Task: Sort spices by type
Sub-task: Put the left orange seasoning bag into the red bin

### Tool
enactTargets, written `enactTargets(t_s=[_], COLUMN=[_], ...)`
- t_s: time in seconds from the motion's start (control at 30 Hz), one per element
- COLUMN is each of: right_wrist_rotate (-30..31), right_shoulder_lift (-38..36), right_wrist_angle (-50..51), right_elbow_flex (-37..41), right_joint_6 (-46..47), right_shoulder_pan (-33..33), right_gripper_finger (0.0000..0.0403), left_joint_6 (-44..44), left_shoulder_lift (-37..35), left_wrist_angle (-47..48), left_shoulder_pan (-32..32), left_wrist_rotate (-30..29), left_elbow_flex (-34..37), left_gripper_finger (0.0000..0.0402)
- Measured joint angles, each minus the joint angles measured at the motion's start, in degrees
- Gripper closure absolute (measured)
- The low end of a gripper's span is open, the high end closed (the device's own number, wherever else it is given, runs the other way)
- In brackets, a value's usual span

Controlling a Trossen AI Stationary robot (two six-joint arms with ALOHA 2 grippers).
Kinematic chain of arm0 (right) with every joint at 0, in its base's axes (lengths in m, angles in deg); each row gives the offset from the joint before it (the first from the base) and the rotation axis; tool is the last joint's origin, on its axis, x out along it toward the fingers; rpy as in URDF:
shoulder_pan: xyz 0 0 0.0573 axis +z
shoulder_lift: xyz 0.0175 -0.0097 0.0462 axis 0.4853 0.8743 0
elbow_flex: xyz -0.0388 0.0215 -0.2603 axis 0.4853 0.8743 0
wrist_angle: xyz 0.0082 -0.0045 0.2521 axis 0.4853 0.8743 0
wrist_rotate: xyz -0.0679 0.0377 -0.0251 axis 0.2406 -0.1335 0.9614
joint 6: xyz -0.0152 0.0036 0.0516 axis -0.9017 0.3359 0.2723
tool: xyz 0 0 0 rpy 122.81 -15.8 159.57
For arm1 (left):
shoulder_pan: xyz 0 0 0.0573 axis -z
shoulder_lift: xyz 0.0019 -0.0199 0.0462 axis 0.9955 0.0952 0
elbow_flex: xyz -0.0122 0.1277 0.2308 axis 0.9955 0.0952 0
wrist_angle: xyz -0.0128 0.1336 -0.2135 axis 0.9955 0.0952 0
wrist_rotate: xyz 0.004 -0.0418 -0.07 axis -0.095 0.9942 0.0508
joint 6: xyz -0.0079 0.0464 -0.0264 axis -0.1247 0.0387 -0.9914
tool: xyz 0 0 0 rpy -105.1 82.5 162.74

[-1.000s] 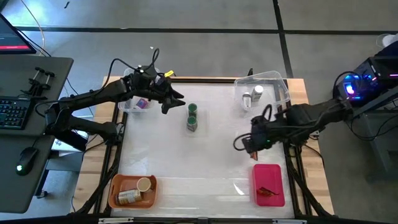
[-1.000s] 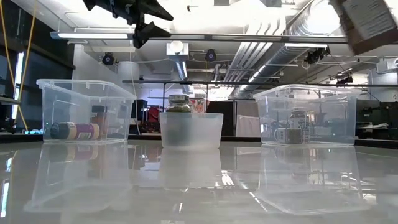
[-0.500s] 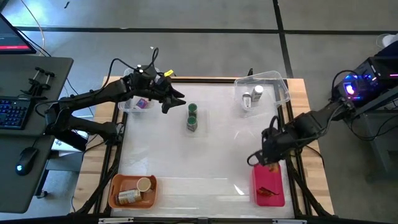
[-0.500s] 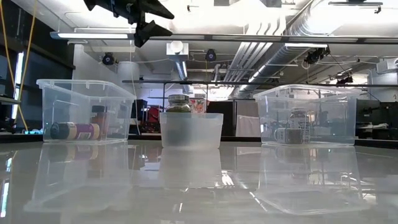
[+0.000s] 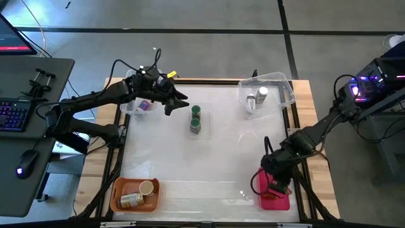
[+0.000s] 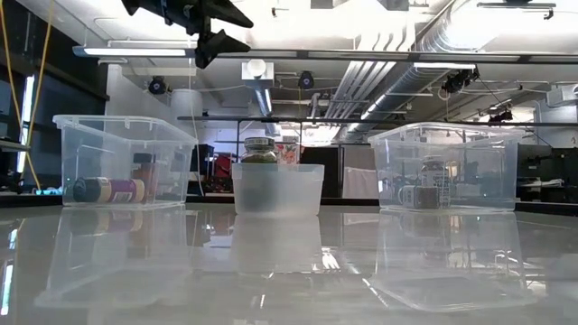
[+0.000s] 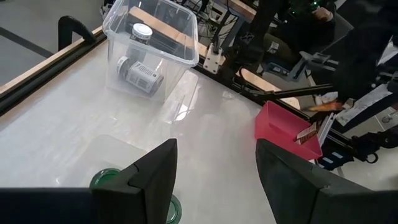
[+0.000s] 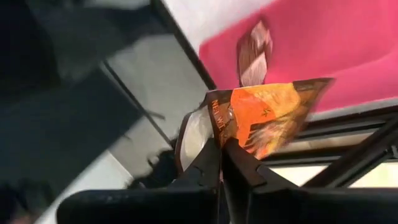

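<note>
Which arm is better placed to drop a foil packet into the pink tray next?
The right. Its gripper is shut on an orange packet directly over the pink tray. The left gripper hangs open near the far tubs.

a pink tray lies right under the right gripper, and an orange tray sits at the opposite near corner of the desk. one clear tub stands well beyond the right gripper, another clear tub just behind the left gripper, and a small clear cup just beside it. a keyboard and mouse rest on a side table well off from the left gripper.
</note>
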Motion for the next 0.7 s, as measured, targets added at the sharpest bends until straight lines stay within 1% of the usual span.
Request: enactTargets(t_s=[0.1, 0.23, 0.37, 0.47, 0.57, 0.7], right_wrist_rotate=[-1.5, -2.1, -2.0, -1.3, -1.2, -1.1], right_shoulder_lift=[0.0, 0.0, 0.0, 0.0, 0.3, 0.5], right_wrist_angle=[0.1, -0.8, -4.5, -6.6, -4.8, -1.7], right_elbow_flex=[3.1, 6.6, 7.9, 8.0, 8.0, 8.1], right_joint_6=[-4.9, -9.2, -12.7, -18.0, -24.0, -26.7], right_shoulder_pan=[0.2, -0.7, -1.7, -1.7, -1.0, -0.3], right_gripper_finger=[0.0403, 0.0403, 0.0403, 0.0403, 0.0403, 0.0403], left_joint_6=[0.0, 0.0, 0.0, 0.0, 0.0, 0.0], left_shoulder_lift=[0.0, 0.0, 0.0, 0.0, 0.0, 0.0], left_wrist_angle=[-0.6, -1.3, -1.2, -1.2, -1.2, -1.1], left_shoulder_pan=[0.0, 0.0, 0.0, 0.0, 0.0, 0.0], left_wrist_rotate=[-0.2, -0.2, -0.2, -0.3, -0.9, -1.8], left_elbow_flex=[0.0, 0.0, 0.0, 0.0, 0.0, 0.0], left_gripper_finger=[0.0197, 0.0197, 0.0197, 0.0197, 0.0197, 0.0197])
